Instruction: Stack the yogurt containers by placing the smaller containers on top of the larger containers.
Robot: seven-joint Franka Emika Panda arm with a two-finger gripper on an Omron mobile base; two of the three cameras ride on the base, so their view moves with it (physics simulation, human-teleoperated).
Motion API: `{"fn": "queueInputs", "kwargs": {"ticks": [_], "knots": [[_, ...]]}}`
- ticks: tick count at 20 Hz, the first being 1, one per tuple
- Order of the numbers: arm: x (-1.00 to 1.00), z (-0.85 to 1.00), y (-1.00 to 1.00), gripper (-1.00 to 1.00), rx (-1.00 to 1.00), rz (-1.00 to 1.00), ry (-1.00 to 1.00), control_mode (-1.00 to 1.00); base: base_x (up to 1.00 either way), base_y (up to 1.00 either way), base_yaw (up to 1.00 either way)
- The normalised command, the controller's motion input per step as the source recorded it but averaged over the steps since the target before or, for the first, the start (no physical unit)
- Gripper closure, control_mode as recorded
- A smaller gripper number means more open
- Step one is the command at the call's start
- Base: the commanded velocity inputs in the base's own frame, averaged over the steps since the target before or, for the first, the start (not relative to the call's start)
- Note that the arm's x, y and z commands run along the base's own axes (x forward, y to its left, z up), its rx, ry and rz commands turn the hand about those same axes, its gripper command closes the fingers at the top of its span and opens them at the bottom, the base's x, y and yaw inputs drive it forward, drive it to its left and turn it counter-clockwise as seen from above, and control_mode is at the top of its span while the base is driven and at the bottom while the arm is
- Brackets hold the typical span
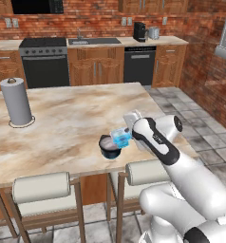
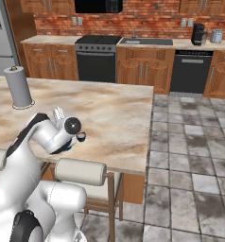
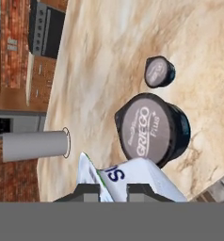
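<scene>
Marble island [image 1: 62, 123], hand cam adds tiny pot [image 3: 159, 71] beyond navy tub [image 3: 151, 129]

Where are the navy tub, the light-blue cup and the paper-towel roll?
navy tub [image 3: 149, 132]: hand view, foil lid.
light-blue cup [image 1: 120, 137]: left base view, side.
paper-towel roll [image 1: 16, 102]: left base view, side.

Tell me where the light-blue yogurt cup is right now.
The light-blue cup is held in the fingers just above the navy tub, near the counter's front edge.
</scene>
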Motion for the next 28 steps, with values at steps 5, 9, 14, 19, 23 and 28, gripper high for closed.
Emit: {"fn": "queueInputs", "kwargs": {"ticks": [5, 9, 14, 19, 23, 28], "knots": [[0.13, -0.03, 0.0, 1.0, 0.01, 0.0, 0.0, -1.0, 0.0, 0.0, 0.0], [0.08, -0.01, 0.0, 1.0, 0.03, 0.0, 0.0, -1.0, 0.0, 0.0, 0.0], [0.05, 0.0, 0.0, 1.0, 0.03, 0.0, 0.0, -1.0, 0.0, 0.0, 0.0], [0.02, -0.01, 0.0, 1.0, 0.03, 0.0, 0.0, -1.0, 0.0, 0.0, 0.0], [0.01, -0.03, 0.0, 1.0, 0.03, 0.0, 0.0, -1.0, 0.0, 0.0, 0.0], [0.0, -0.03, 0.0, 1.0, 0.03, 0.0, 0.01, -1.0, 0.0, 0.0, 0.0]]}}
